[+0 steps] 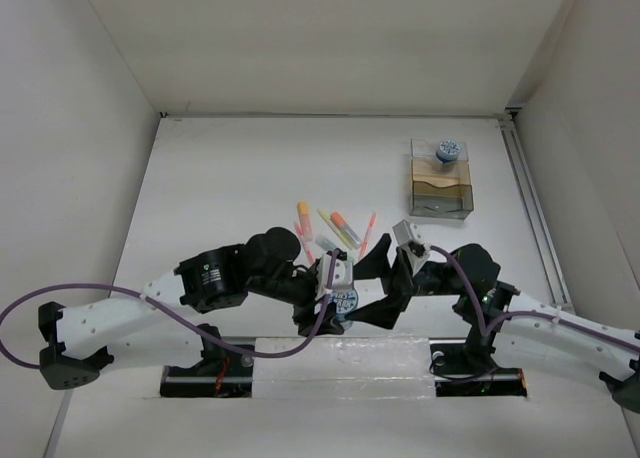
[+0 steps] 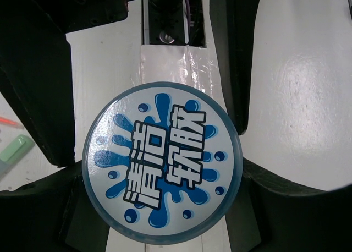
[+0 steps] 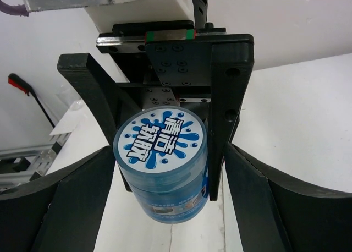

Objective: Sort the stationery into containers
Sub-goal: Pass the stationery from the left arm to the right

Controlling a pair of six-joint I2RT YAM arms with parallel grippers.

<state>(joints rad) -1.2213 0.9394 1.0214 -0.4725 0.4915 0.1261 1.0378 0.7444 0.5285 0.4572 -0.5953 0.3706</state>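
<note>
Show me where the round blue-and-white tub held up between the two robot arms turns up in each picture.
Top external: the tub sits low in the centre of the picture.
Left wrist: it fills the middle, lid facing the camera.
Right wrist: it is in the centre, with lid and side both visible.
Shared landmark: the black fingers of the left gripper, clamped on its sides.

Clamps a round blue-and-white plastic tub between the left fingers; holds the right fingers spread wide either side of it.
</note>
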